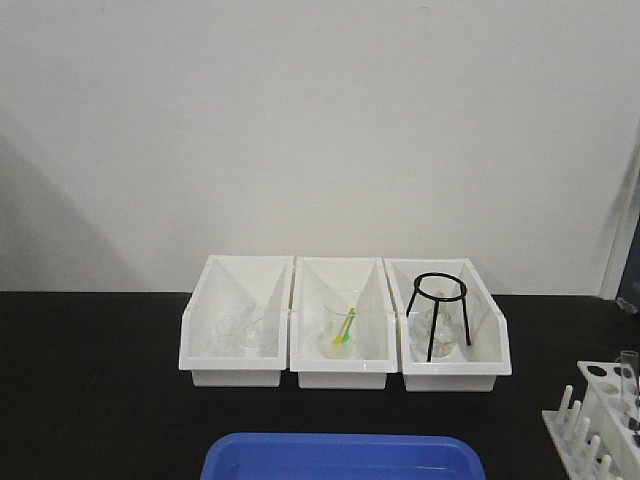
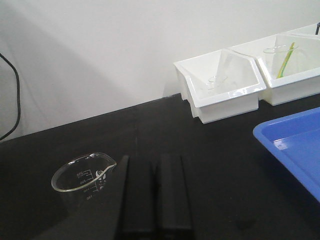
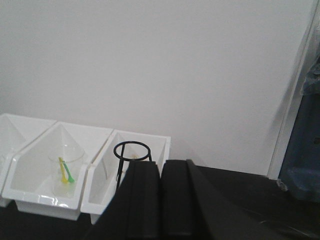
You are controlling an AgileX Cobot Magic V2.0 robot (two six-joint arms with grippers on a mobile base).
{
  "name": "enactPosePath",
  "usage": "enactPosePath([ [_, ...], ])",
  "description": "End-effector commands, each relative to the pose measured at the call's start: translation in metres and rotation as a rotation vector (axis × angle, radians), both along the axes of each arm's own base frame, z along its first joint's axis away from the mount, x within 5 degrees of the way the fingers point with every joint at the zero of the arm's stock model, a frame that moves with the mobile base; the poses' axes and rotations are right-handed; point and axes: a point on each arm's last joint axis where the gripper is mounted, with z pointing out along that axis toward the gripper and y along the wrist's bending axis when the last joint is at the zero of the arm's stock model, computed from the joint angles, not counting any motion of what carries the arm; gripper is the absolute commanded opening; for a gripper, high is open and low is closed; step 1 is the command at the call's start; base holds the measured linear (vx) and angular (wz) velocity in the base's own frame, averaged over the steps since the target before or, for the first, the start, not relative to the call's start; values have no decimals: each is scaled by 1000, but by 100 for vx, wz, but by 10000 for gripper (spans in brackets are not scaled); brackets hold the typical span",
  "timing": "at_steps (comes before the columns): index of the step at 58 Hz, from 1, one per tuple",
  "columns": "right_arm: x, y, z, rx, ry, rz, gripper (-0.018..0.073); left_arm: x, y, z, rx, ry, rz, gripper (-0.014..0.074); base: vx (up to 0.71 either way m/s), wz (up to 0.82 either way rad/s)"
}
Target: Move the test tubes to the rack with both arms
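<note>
Glossy white plastic is seen in the bins (image 1: 345, 378) and rack (image 1: 590, 430); clear glass in the beaker (image 2: 82, 175); the table (image 1: 90, 400) is matt black.

Front cam + wrist cams, shared bins (image 1: 345, 325).

I record a black surface (image 1: 90, 380) under a plain off-white wall (image 1: 320, 120), with three white bins (image 1: 345, 325) in a row: the left one holds clear glassware, the middle a clear beaker (image 1: 340, 320) containing a yellow and green item (image 1: 345, 330), the right a black wire tripod stand (image 1: 438, 310). A bright blue tray (image 1: 340, 457) sits at the near edge, and the rack (image 1: 600, 420) is white, with one clear test tube (image 1: 627, 375) standing in it. On my wrist views both the left gripper (image 2: 152, 200) and the right gripper (image 3: 160, 200) show matte black, and a clear beaker (image 2: 82, 175) with white printed graduations sits by the left one.
</note>
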Motion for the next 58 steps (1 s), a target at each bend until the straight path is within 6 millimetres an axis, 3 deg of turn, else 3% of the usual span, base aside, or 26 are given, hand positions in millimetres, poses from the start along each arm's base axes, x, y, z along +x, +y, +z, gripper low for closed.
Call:
enactPosePath([
  [1, -1, 1, 15, 130, -70, -8, -8, 0, 1, -1, -16, -64, 7, -20, 0, 0],
  [5, -2, 2, 18, 177, -89, -32, -8, 0, 1, -1, -16, -64, 7, -20, 0, 0],
  [15, -13, 9, 17, 84, -42, -114, -8, 0, 1, -1, -16, -64, 7, -20, 0, 0],
  [29, -46, 12, 3, -50, 86, -111, -8, 0, 1, -1, -16, -64, 7, -20, 0, 0],
  [39, -81, 13, -40, -55, 3, -102, -8, 0, 1, -1, -16, -64, 7, -20, 0, 0],
  [47, -105, 13, -86, -50, -22, -103, -8, 0, 1, -1, -16, -64, 7, -20, 0, 0],
  [58, -118, 13, -137, -13, -46, -109, -8, 0, 1, -1, -17, -64, 7, -20, 0, 0],
])
